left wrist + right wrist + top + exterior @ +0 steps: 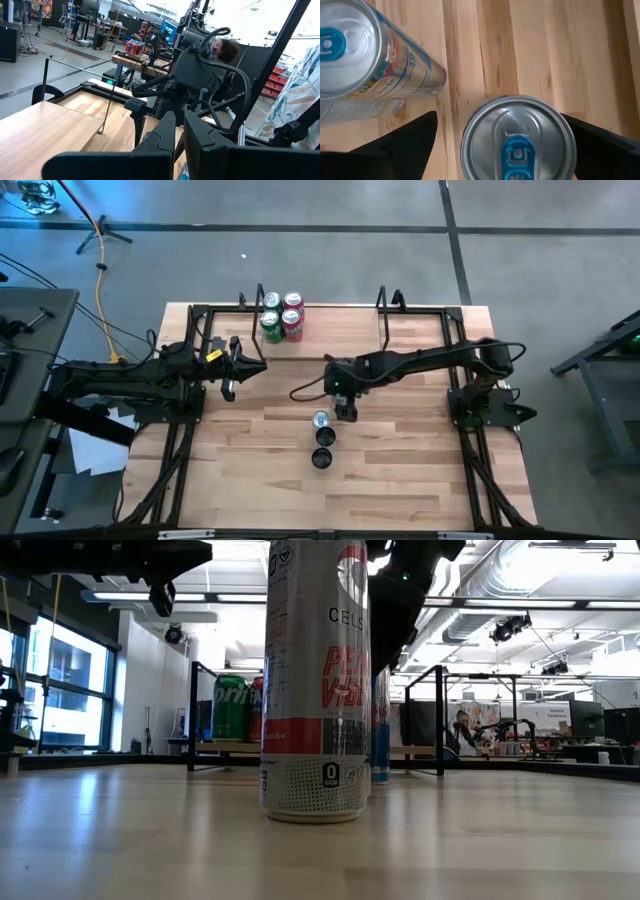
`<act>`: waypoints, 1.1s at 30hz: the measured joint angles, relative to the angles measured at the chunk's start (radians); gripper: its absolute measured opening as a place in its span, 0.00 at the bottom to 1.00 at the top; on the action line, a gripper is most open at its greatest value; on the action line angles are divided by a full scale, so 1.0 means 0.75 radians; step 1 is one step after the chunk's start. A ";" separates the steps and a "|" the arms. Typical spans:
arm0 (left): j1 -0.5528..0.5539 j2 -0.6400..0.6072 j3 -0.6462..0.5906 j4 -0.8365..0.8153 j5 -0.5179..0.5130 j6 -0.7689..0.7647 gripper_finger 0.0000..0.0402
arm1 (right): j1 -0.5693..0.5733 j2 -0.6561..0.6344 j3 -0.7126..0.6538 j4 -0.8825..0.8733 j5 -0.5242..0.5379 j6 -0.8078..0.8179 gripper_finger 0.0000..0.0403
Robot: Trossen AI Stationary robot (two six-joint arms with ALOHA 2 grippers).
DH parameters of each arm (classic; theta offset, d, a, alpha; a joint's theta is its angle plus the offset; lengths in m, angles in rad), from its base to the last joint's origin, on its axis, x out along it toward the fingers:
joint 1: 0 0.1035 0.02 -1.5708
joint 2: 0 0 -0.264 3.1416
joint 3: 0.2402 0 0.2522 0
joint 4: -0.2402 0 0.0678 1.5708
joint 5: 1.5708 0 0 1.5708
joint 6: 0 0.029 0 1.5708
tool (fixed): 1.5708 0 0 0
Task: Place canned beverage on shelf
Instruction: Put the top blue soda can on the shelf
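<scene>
a: high view. right pincer (346, 413) sits mid worktop (420, 470), just above the top can of a row of 3 cans (323, 440). shelf (330, 310) is at the far edge, well apart, with 4 cans (281, 316) already grouped at its left end.

b: left arm?

a: left pincer (229, 387) parked on its own side of the worktop, fingers pressed together, holding nothing. waiting, i'd say.

b: low view?

a: nearest silver can (315, 680) stands upright and fills the middle; more cans hide behind it in line. a dark arm comes down from above behind it. green can (230, 708) stands on the shelf in the background, between its black wire uprights.

b: left wrist?

a: its own closed fingers, the right arm beyond, and a person at the edge of the room. no can in its grip.

b: right wrist?

a: looks straight down. right pincer spread wide, 1 finger on either side of a silver can top (518, 137), neither finger touching yet. a second can (367, 60) is just beside it. fingers straddle so a close grabs the body.

b: risk?

a: the neighbouring can is close to 1 finger; it could get nudged on descent. my read: pre-grasp, can not yet picked.
</scene>
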 joint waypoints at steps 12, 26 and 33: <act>0.000 0.000 0.000 -0.003 -0.006 0.001 0.00 | 0.000 0.004 0.000 -0.010 0.006 -0.012 0.79; 0.000 0.000 0.000 -0.007 -0.006 -0.023 0.00 | 0.000 -0.011 0.135 -0.191 0.014 -0.022 0.54; 0.000 0.000 0.000 -0.014 -0.017 -0.023 0.00 | -0.023 -0.025 0.489 -0.386 0.216 -0.073 0.54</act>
